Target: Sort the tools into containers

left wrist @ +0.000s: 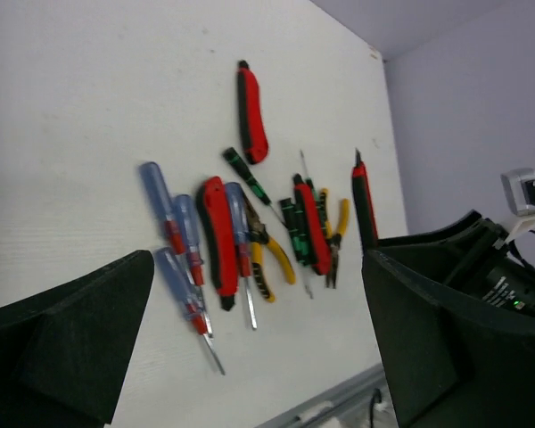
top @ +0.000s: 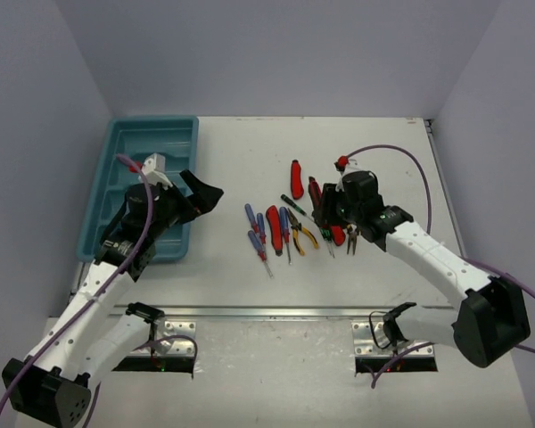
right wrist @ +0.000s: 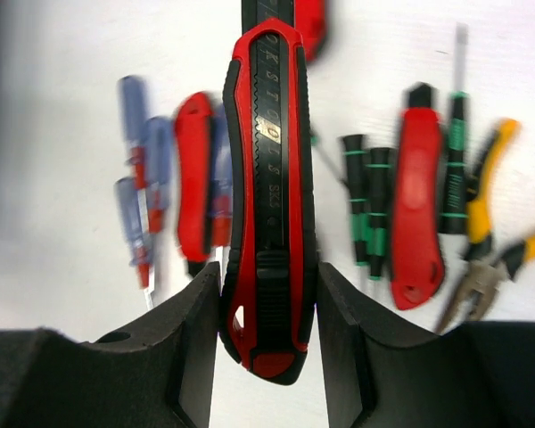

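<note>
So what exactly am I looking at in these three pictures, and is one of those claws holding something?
Two robot arms sit at a white table, each ending in a two-finger claw. One picture looks down from above; the other two come from small cameras on each wrist. A teal tray sits at the left, and loose tools lie mid-table: screwdrivers, pliers, red-handled knives. The right gripper is closed on a red and black utility knife. The left gripper is open and holds nothing, pointed at the pile.
</note>
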